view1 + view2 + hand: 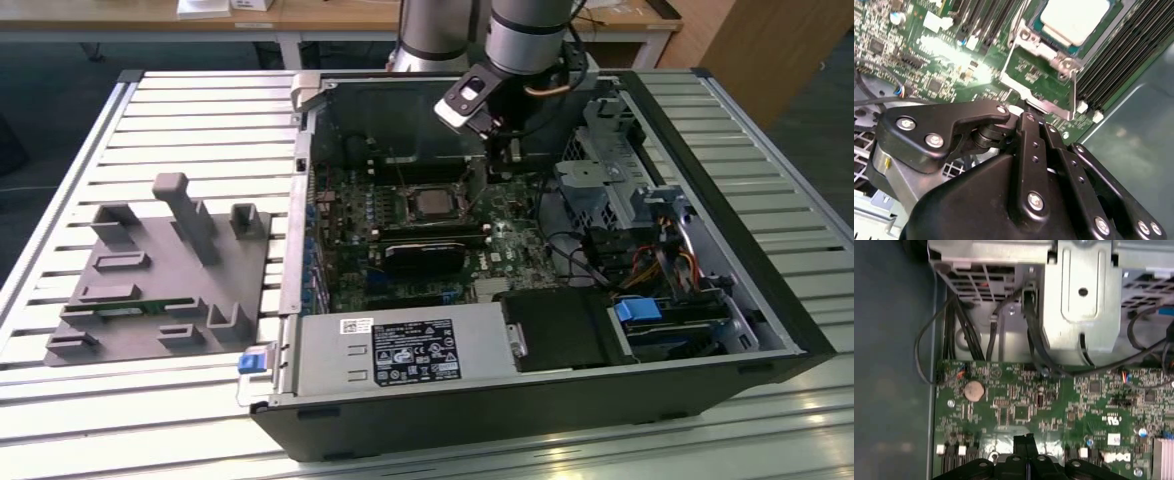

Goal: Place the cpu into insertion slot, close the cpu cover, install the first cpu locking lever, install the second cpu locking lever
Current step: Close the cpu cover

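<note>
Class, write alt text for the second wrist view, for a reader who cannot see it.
The black gripper looms in the foreground, its tip close to the cpu, which lies beside its open silver cover on a green motherboard. Long dark memory slots run beside the socket.

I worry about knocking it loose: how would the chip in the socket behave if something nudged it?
The chip is a flat, metal-topped square, so it is probably stiff and light. It lies inside the socket rim, so a sideways nudge likely would not slide it far. Its smooth top looks slippery to press on.
</note>
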Controlling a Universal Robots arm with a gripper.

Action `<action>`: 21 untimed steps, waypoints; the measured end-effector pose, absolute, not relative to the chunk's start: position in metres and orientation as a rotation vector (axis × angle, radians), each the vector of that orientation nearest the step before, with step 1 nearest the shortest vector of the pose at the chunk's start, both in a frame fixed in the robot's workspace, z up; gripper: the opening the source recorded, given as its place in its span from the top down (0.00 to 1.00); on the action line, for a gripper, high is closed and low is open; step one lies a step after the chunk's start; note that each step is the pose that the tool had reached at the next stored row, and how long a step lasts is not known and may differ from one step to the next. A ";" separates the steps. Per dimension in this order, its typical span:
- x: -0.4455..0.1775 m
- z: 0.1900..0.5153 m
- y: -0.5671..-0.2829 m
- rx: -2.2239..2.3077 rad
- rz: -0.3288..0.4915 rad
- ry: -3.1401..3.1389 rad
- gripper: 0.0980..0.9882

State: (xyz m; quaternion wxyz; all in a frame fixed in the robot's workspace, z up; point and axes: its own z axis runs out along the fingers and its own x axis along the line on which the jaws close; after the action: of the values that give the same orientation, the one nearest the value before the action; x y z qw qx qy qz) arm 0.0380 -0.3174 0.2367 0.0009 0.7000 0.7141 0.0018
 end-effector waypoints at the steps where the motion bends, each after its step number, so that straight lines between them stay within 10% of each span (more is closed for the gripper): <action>1: 0.036 0.237 -0.317 2.198 0.006 2.242 0.99; 21: -0.020 0.231 -0.316 2.198 0.005 2.242 0.99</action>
State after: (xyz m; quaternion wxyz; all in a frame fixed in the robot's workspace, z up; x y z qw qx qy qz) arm -0.0197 -0.3163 0.2307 0.0009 0.7000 0.7141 0.0017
